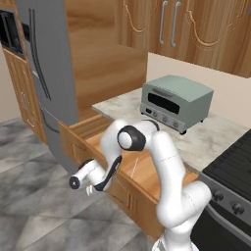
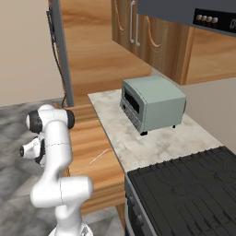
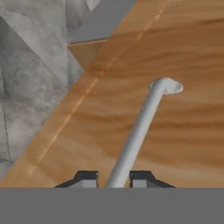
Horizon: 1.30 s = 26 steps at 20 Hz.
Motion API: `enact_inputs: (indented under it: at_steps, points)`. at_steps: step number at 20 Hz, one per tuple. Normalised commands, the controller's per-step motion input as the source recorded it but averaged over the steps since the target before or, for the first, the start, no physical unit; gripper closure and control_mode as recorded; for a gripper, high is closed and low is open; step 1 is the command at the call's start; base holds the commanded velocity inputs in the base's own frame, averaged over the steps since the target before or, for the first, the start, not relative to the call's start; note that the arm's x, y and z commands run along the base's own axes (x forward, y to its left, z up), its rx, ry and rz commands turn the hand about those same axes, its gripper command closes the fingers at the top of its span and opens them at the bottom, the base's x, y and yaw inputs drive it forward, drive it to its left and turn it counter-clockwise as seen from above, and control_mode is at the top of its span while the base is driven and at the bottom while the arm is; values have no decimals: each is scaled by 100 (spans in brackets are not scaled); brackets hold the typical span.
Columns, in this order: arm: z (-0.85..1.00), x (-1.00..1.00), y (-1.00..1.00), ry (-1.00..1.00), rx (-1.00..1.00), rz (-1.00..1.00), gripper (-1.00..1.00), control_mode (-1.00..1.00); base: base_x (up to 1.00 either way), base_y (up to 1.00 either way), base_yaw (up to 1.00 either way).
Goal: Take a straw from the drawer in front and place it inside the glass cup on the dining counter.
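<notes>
The hand sits at the drawer's front, its two fingertips close on either side of the silver bar handle; whether they pinch it or have just let go I cannot tell. The drawer stands pulled out, and the straw lies flat on its wooden floor, well apart from the hand. It looks light, thin and easily rolled or crushed; a gentle pinch near its middle seems best. Beyond, a toaster oven stands on the counter.
</notes>
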Motion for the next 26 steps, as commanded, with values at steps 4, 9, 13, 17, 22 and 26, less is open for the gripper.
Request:
enact_inputs:
  at_steps: [4,9,13,17,22,26]
  points:
    - [0,-44,100,13,13,20,100,-100,0,0,0]
    - [53,-49,64,6,12,8,-100,-100,0,0,0]
    - [100,-98,0,-14,6,0,-100,-100,0,0,0]
    - [100,-100,-1,-8,12,0,-100,-100,0,0,0]
    - [100,-80,-10,0,17,-6,-100,-100,0,0,0]
    - [100,-52,-2,0,17,-6,-100,-100,0,0,0]
